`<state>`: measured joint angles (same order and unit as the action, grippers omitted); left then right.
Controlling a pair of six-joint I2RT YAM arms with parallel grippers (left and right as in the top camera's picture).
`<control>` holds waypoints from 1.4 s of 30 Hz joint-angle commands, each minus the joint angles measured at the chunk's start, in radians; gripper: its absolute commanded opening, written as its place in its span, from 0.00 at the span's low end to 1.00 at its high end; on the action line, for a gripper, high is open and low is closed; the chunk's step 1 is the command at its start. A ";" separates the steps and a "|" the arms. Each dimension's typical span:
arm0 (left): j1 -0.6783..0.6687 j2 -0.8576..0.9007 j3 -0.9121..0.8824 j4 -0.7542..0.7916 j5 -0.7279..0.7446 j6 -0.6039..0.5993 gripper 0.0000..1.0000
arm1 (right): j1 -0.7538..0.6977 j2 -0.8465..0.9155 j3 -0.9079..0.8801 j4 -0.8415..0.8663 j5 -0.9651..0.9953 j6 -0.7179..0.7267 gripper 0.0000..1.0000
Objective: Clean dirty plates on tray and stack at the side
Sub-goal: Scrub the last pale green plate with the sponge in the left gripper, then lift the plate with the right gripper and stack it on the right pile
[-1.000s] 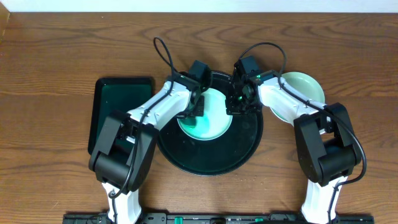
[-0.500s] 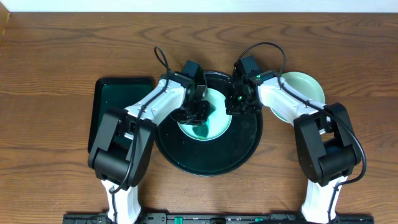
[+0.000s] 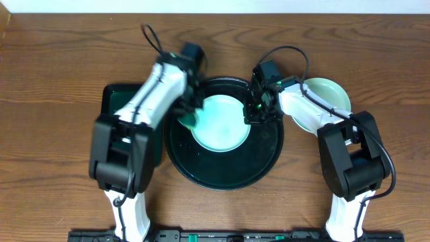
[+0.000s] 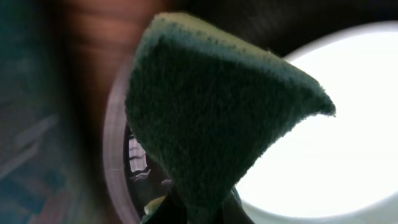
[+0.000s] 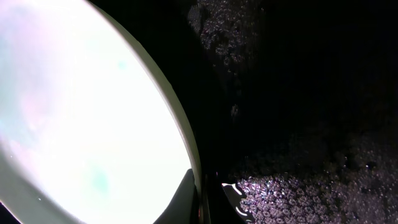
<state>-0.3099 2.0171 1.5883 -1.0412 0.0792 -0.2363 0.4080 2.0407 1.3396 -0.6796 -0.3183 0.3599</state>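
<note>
Lifting away from plate with sponge clamped in left pincer. Apparently pinching rim with right pincer. Next: lift onto side plate.

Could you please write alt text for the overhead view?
A mint plate sits on a black tray: the left gripper holds a green sponge at its left edge, the right gripper grips its right rim.

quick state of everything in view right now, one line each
plate on the tray: flat, mostly wiped, faint teal traces
sponge: pinched in the left gripper, at the plate's left rim
right gripper: shut on the plate's right rim
black tray: on table, beaded with droplets
side plate: on table right of tray, looks clean
green tray: on table, partly under left arm
</note>
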 commanded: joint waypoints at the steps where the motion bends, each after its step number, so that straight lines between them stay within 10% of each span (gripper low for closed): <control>1: 0.042 -0.007 0.268 -0.218 -0.067 -0.008 0.07 | -0.001 0.007 -0.019 -0.015 0.030 0.003 0.01; 10: 0.127 -0.151 0.447 -0.414 -0.072 0.037 0.07 | 0.014 -0.161 -0.002 -0.085 0.157 -0.048 0.01; 34: 0.393 -0.207 0.340 -0.392 -0.072 0.038 0.07 | 0.654 -0.464 -0.002 -0.132 1.715 -0.160 0.01; 42: 0.393 -0.207 0.297 -0.391 -0.072 0.038 0.07 | 0.669 -0.465 -0.002 -0.132 1.545 -0.150 0.01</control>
<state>0.0795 1.8122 1.9072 -1.4326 0.0158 -0.2081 1.0885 1.5959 1.3323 -0.8143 1.3094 0.2005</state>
